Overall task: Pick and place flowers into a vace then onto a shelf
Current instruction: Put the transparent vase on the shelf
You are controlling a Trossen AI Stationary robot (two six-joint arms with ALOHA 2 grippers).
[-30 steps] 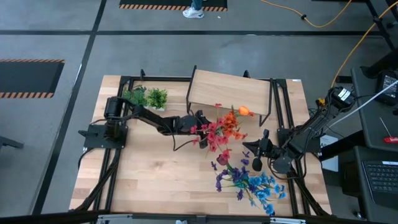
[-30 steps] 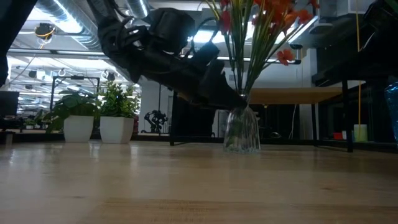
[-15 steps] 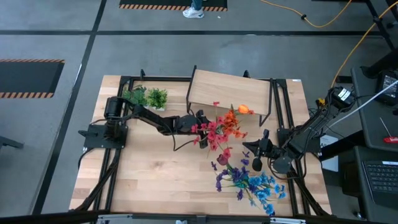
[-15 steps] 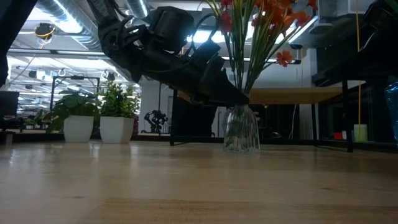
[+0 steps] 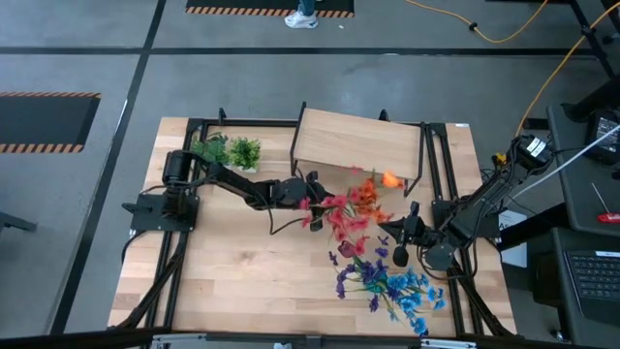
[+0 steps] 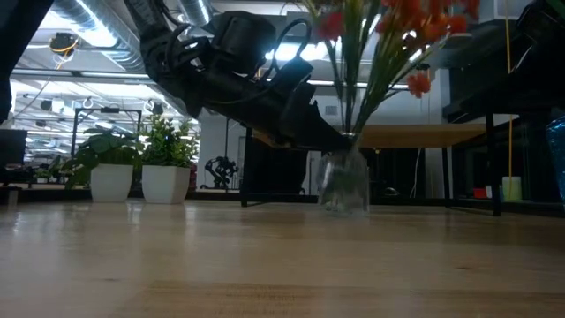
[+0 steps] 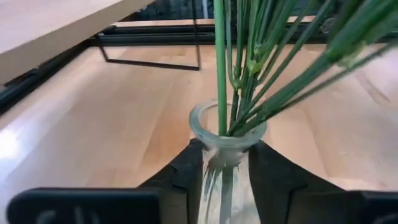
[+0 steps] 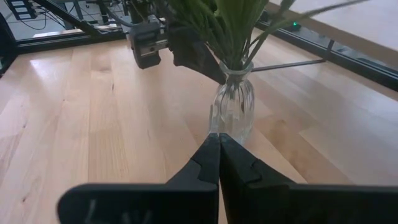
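In the low view, the blossoms of the flowers run past the top edge, and you will see the vase and stems smeared by motion blur. In the high view, the red and orange blooms cover the vase completely, and they hide the fingertips of the left gripper. In the left wrist view, the vase is cut off below its neck by the bottom edge, so you cannot tell whether its base touches the table. The stems leave that picture at the top. In the right wrist view, the right gripper overlaps the foot of the vase.
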